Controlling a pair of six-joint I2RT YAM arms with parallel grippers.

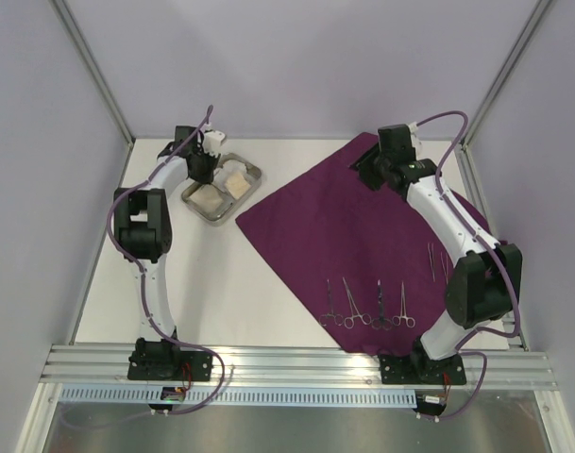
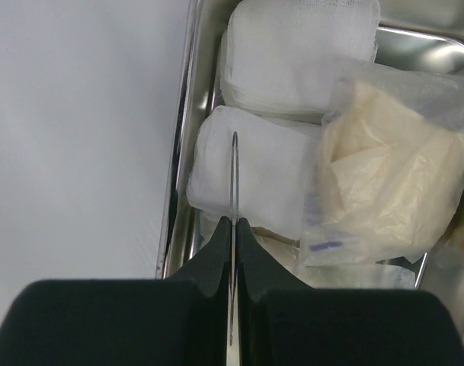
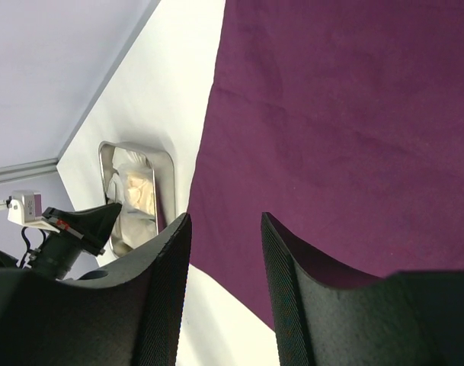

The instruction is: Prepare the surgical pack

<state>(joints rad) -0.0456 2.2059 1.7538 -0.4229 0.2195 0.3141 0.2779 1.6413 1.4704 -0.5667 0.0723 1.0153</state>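
Just off the left corner of the purple cloth [image 1: 353, 236], the steel tray [image 1: 253, 171] sits on the bare white tabletop [image 1: 221, 283], apart from the cloth's edge. Its long axis runs from near-left to far-right, roughly parallel to the cloth's far-left edge. The tray holds white gauze pads [image 2: 262, 183] and a cream packet in clear wrap [image 2: 392, 168]. The left gripper [image 2: 233, 223] hangs directly over it, above the gauze on the side of the tray away from the cloth. Its jaws are pressed together on a thin bright sliver [image 2: 234, 175] seen edge-on, which pokes out past the tips; what that sliver is cannot be told from the wrist view. The cloth itself lies flat and unfolded, turned like a diamond. Four steel clamps [image 1: 367, 310] are lined up side by side at its near corner, ring handles toward the arm bases and tips pointing to the cloth's middle. The right gripper [image 3: 225, 229] hovers over the cloth's far corner, jaws partly open with nothing between them; its wrist view looks across the far-left edge toward the tray. Judging from this layout, the move ahead turns on carrying the tray rightward onto the cloth. The tray lies left of the cloth and right beneath the left jaws, so the left arm is much the nearer. A grip across a short wall of the tray looks the likeliest hold.
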